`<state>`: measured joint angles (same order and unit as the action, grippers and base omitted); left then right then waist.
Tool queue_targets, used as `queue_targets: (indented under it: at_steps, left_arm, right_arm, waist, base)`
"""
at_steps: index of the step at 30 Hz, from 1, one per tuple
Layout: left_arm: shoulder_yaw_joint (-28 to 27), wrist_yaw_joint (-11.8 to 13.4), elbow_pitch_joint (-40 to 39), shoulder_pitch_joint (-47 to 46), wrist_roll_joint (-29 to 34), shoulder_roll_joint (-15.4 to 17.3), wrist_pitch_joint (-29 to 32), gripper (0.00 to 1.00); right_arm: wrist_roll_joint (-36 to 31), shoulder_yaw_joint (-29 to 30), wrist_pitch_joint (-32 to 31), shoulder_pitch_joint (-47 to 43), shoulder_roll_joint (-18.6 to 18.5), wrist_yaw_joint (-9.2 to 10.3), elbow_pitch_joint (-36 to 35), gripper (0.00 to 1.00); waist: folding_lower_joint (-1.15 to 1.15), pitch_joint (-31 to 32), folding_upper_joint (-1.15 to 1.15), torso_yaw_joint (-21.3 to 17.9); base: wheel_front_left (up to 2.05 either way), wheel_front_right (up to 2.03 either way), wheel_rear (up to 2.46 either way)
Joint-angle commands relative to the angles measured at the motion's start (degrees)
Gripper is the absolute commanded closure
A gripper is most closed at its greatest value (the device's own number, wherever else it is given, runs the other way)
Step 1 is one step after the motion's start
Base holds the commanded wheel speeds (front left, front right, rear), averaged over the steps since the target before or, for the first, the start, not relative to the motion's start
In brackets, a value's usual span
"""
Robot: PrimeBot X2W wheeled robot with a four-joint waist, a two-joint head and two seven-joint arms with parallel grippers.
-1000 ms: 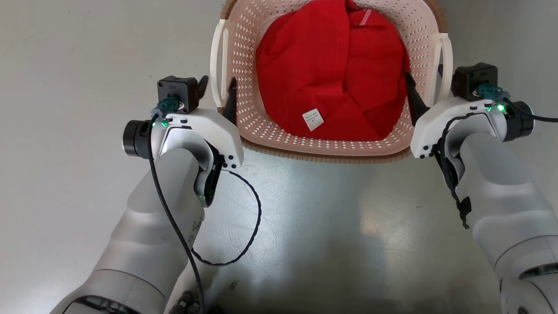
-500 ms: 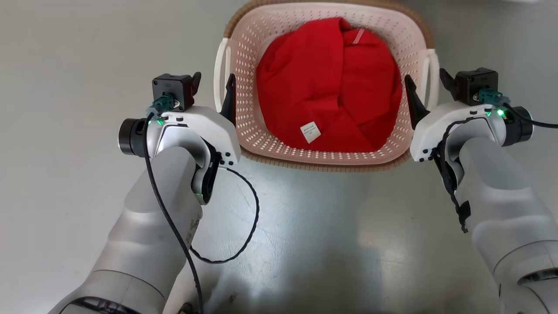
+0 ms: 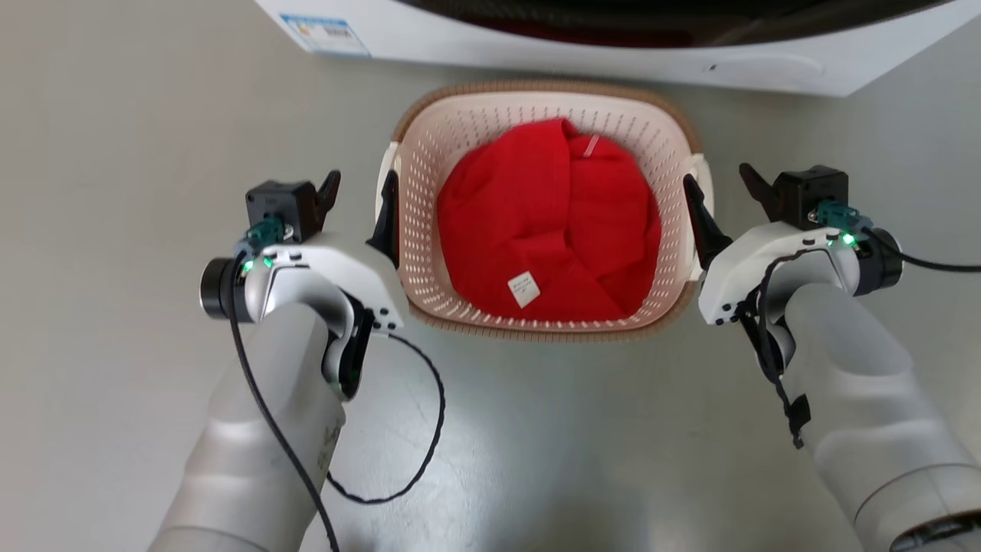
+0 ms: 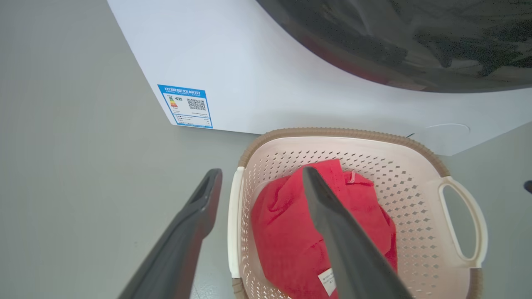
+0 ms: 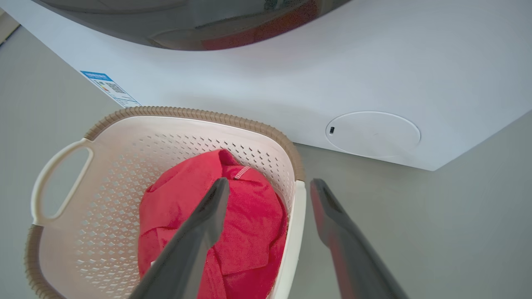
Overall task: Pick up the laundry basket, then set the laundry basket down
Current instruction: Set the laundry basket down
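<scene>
Dark L claw (image 3: 362, 182), R claw (image 3: 716, 178) astride basket (image 3: 552, 86)

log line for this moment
laundry basket: on floor, red cloth inside | left tool: open astride left handle | right tool: open astride right handle

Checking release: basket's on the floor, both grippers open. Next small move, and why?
Probably draw the left gripper and right gripper back, clear of the handles. The laundry basket rests on the floor before the washer, and both stand open, each astride a handle, gripping nothing.
</scene>
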<state>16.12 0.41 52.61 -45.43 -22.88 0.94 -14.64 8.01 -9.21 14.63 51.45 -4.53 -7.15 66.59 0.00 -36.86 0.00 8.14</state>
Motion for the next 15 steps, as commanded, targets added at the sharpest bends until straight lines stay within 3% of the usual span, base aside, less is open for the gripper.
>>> queue_targets:
  at_steps: [1,8,15]
  left_arm:
    - [-2.9,-0.8,-2.5,3.2,1.8,1.9,-0.4,0.00]
    - [-6.9,-2.5,-8.0,9.4,4.6,1.9,-0.4,0.00]
    - [-13.4,-4.3,-17.4,19.0,8.4,1.9,-0.4,0.00]
  right_arm:
    - [2.0,-2.2,0.4,-3.2,1.7,-0.34,-2.8,0.00]
    - [5.8,-4.1,0.4,-7.4,1.7,-0.34,-9.0,0.00]
    - [8.8,-4.8,0.4,-15.5,1.7,-0.34,-19.6,0.00]
  waist:
    - [0.00,3.3,0.00,-0.9]
    - [0.00,8.4,0.00,-1.7]
    - [0.00,15.7,0.00,-3.5]
  base:
    - [0.00,0.00,0.00]
    - [0.00,0.00,0.00]
    - [0.00,0.00,0.00]
